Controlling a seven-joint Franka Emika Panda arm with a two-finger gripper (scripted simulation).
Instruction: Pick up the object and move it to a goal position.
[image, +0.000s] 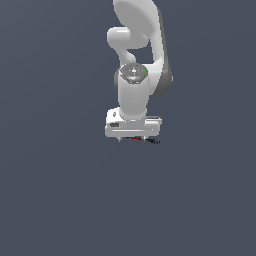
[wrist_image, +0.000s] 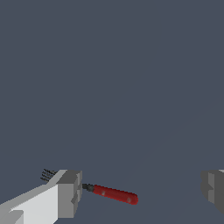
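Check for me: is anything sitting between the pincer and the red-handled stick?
Nothing visible does. In the wrist view the open pincer straddles the stick, with its red handle lying in the gap between the fingers and bare floor around it. The goal position is not marked in either view.

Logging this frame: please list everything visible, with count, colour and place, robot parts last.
stick: one, red handle with a thin black shaft ending in prongs, lying between the open fingers, nearer one finger, touching neither in the wrist view.
ground: one, flat dark grey-blue, filling the background of both views.
robot arm: one, white with grey joints, upper centre of the exterior view, pointing down.
tool: one, white body with grey fingers, open wide, straddling the stick.
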